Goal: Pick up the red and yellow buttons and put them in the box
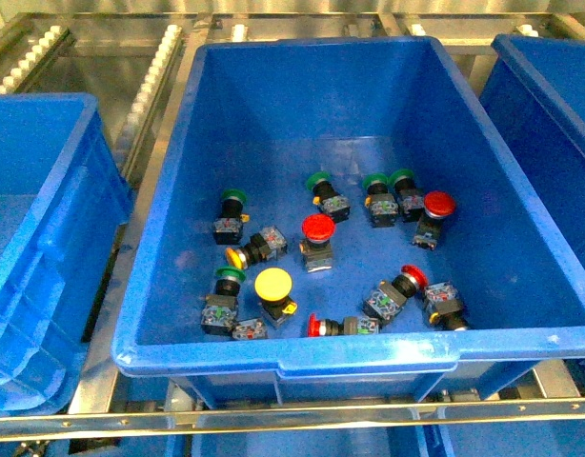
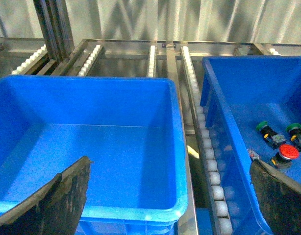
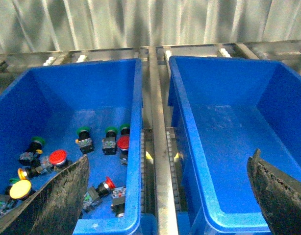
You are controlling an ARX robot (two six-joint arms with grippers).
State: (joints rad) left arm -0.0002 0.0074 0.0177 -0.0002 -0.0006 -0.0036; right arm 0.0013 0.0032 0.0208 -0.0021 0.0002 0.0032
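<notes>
The box (image 1: 278,360), a deep blue crate with two rims showing at its front, stands in the middle and holds all the buttons. Red buttons (image 1: 318,227) lie around its floor, one upright near the centre and another (image 1: 439,203) at the right. A yellow button (image 1: 272,284) stands cap-up near the front, and a second yellow one (image 1: 234,257) lies on its side. Neither arm appears in the front view. My left gripper (image 2: 170,200) hangs open above the left crate's wall (image 2: 177,147). Over the rail (image 3: 158,161) beside the box, my right gripper (image 3: 165,200) is open and holds nothing.
Several green-capped switches (image 1: 318,181) lie mixed among the buttons. A blue crate (image 1: 35,219) with nothing in it stands on the left and another (image 3: 229,122) on the right. White rollers (image 2: 209,161) and steel rails run between and behind the crates.
</notes>
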